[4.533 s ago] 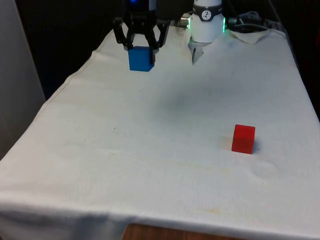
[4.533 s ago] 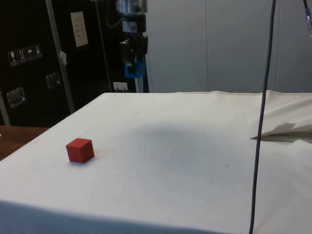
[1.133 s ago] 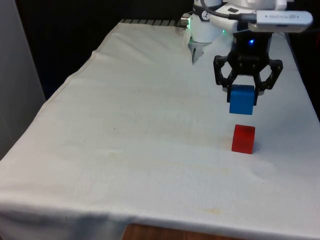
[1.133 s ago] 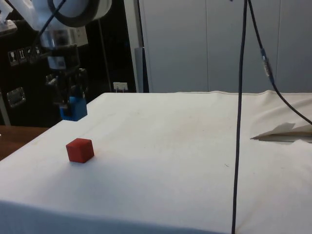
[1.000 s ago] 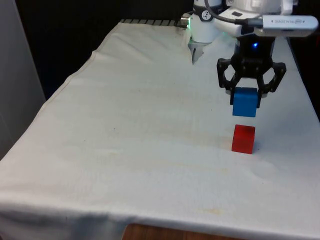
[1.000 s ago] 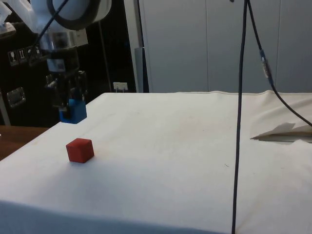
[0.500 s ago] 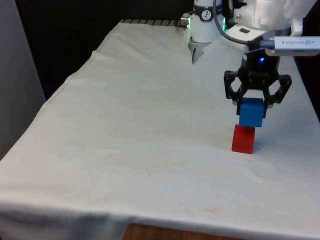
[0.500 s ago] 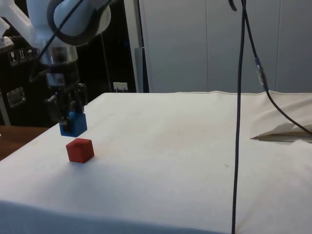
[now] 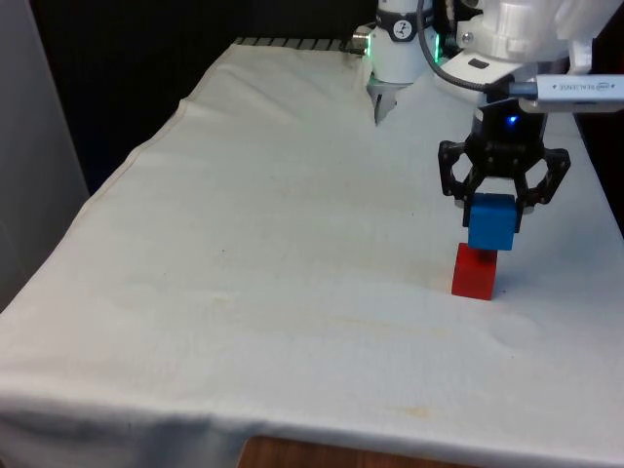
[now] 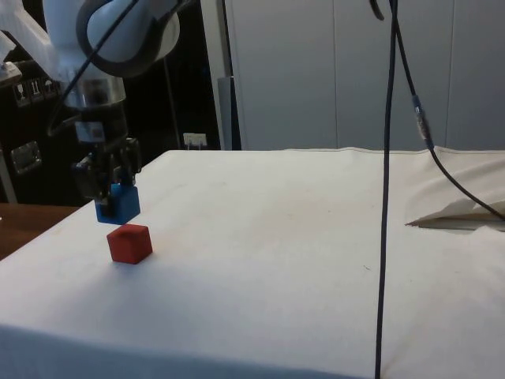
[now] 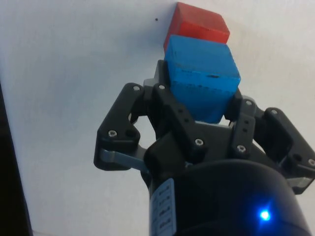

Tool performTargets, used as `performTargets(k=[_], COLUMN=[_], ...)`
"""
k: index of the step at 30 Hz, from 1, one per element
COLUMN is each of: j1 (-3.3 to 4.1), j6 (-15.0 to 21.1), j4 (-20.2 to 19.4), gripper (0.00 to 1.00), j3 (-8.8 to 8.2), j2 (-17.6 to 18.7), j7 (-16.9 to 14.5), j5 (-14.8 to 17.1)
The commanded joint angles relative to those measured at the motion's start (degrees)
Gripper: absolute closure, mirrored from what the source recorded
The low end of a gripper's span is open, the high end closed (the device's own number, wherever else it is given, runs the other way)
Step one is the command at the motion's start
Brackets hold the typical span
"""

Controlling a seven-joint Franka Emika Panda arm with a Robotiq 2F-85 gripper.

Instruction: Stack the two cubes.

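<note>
My black gripper (image 9: 493,216) is shut on a blue cube (image 9: 490,222), which hangs a little above the table. Just below it a red cube (image 9: 475,272) rests on the white cloth, towards the front view's right. From the side, the blue cube (image 10: 117,203) hovers close over the red cube (image 10: 130,243), shifted slightly towards the left, with a thin gap between them. In the wrist view the blue cube (image 11: 201,79) sits between my fingers (image 11: 170,110) and covers much of the red cube (image 11: 198,25) beneath.
The white cloth (image 9: 292,244) covers the whole table. A black cable (image 10: 387,189) hangs down in the side view, near a raised fold of cloth (image 10: 461,212). The table's edge (image 10: 47,237) runs a few cube widths from the red cube.
Over the earlier frames I carried the blue cube from the front view's far left across to the red cube. In the last half second it sank slightly closer to the red cube.
</note>
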Motion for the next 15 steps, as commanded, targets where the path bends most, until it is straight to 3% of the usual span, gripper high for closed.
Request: performTargets(k=[1,10,15], j1=[0.06,0.00,-0.57], j6=[0.06,0.46,2.29], j4=[0.06,0.00,-0.34], gripper=[0.97,0.97,0.97], j3=[0.00,0.00,0.17], j2=[0.06,0.34,1.20], j7=[0.00,-0.06,-0.52], j5=[0.06,0.06,0.34])
